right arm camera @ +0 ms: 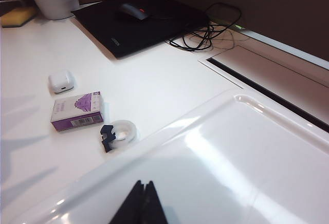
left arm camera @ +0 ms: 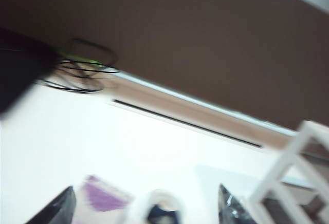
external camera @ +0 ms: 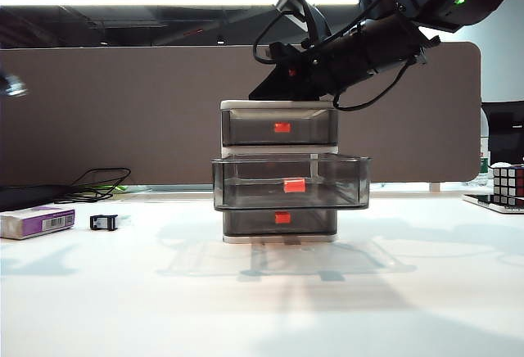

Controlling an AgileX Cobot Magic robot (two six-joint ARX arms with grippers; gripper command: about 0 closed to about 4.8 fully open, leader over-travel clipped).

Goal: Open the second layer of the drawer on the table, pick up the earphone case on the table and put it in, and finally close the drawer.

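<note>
The drawer [external camera: 246,126] stands mid-table with its second layer [external camera: 246,183] pulled out towards the front. The earphone case [right arm camera: 61,80], small and whitish, lies on the table [external camera: 262,308] beyond a purple-and-white box [right arm camera: 77,112]; the exterior view does not show it. My right gripper [right arm camera: 144,184] is shut and empty, and it hovers over the drawer's white top [right arm camera: 231,157]; the exterior view shows this gripper [external camera: 266,88] above the unit's left side. My left gripper [left arm camera: 144,208] is open, fingers wide apart, above the table beside the drawer's white frame [left arm camera: 293,167]. That view is blurred.
A tape roll with a black clip [right arm camera: 118,131] lies next to the purple-and-white box [external camera: 37,220]. A black mat with a mouse [right arm camera: 134,11] and cables [right arm camera: 205,34] sit at the back left. A Rubik's cube [external camera: 508,181] stands at the far right. A brown partition closes the back.
</note>
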